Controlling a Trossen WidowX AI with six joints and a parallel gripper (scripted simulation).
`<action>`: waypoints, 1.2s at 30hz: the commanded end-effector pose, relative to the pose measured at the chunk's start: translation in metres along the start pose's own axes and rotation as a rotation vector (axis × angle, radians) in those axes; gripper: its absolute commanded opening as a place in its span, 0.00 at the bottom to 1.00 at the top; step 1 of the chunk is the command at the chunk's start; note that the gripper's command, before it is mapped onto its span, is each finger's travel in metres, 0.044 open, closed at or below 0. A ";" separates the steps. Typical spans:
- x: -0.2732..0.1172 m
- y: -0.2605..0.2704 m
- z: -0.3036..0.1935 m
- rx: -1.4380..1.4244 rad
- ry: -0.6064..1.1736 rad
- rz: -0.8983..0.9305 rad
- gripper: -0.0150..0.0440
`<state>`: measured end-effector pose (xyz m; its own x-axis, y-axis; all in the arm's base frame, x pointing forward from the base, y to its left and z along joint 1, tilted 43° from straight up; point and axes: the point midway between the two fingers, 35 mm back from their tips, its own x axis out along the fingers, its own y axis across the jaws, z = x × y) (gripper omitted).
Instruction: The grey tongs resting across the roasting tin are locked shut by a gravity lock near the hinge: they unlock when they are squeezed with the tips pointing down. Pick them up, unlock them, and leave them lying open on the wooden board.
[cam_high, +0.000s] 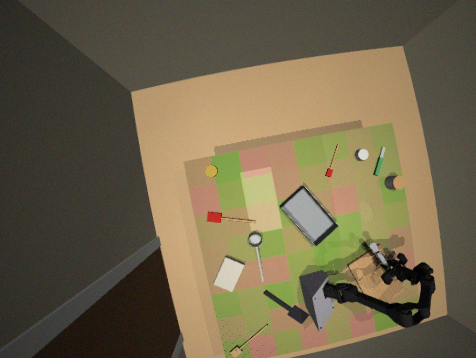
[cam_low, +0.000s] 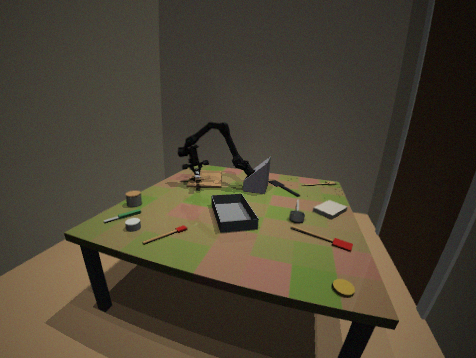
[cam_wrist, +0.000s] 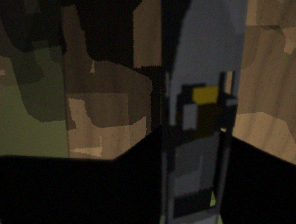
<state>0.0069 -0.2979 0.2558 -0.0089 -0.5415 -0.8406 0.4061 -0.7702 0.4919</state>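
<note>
The grey tongs (cam_high: 378, 253) (cam_low: 197, 176) (cam_wrist: 210, 45) are held in my gripper (cam_high: 386, 266) (cam_wrist: 184, 133), which is shut on them. In the wrist view they run from top to bottom between the black fingers, arms close together, with a yellow part in the middle. They are over the wooden board (cam_high: 357, 268) (cam_low: 214, 178) (cam_wrist: 280, 75), reaching past its edge in the top view. Whether they touch the board, and whether the lock is on, I cannot tell. The roasting tin (cam_high: 327, 234) (cam_low: 240, 225) stands apart, with no tongs across it.
A grey wedge-shaped stand (cam_high: 320, 305) (cam_low: 258, 179) is at the arm's base, beside the board. A dark spatula (cam_high: 297, 314) lies beyond it. A round pot with a tan top (cam_high: 397, 182) (cam_low: 133, 198), a green-handled tool (cam_high: 379, 164) and a white-topped pot (cam_high: 362, 154) are elsewhere on the table.
</note>
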 end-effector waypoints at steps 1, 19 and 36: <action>-0.007 -0.004 0.012 -0.036 -0.003 0.027 0.00; -0.028 -0.031 0.067 -0.210 -0.049 0.097 0.00; -0.054 -0.058 0.107 -0.383 -0.144 0.149 0.00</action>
<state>-0.1104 -0.2640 0.2909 -0.0331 -0.6815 -0.7311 0.7010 -0.5372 0.4690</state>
